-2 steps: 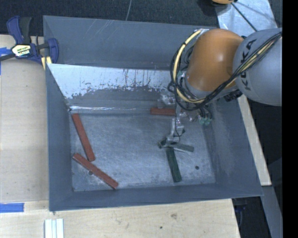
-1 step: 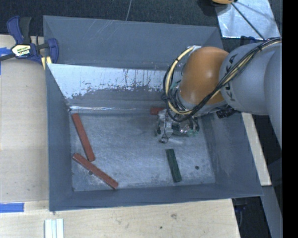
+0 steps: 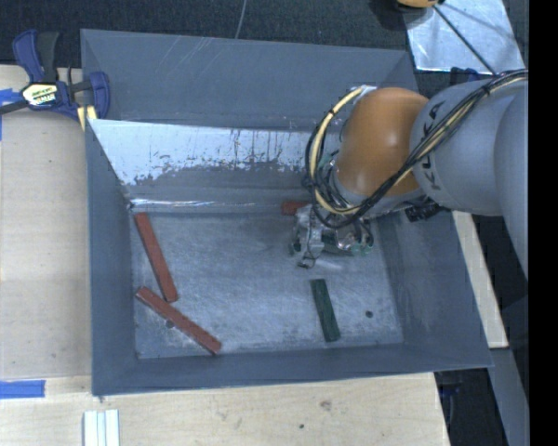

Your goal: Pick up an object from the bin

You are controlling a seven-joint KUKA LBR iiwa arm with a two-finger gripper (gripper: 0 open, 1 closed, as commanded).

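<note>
- Trouble on the left of the grey metal bin (image 3: 112, 277): a long flat reddish-brown stick (image 3: 155, 256) slants forward from the floor's back-left corner. A second reddish-brown stick (image 3: 179, 321) lies along the front-left. Their ends look to meet, so lifting one could drag or flip the other.
- A small reddish-brown piece (image 3: 291, 208) sits at the foot of the back wall, partly hidden behind the gripper. Being tight to the wall, it leaves little room, and a grab there would likely scrape metal or push it away.
- The gripper (image 3: 305, 252) hangs low over bare floor toward the back right, between that piece and the bar in front. Whether it is released or clenched I cannot tell. A straight descent from here would probably catch nothing.
- A dark green flat bar (image 3: 325, 310) lies on the floor toward the front-right corner, near the gripper but apart from it. Thin and flat, it could slip out or tilt when pinched off-centre.
- The orange domed cover (image 3: 381, 147) and looped cables (image 3: 327, 161) sit near the right wall; reaching deeper might rub them against it.
</note>
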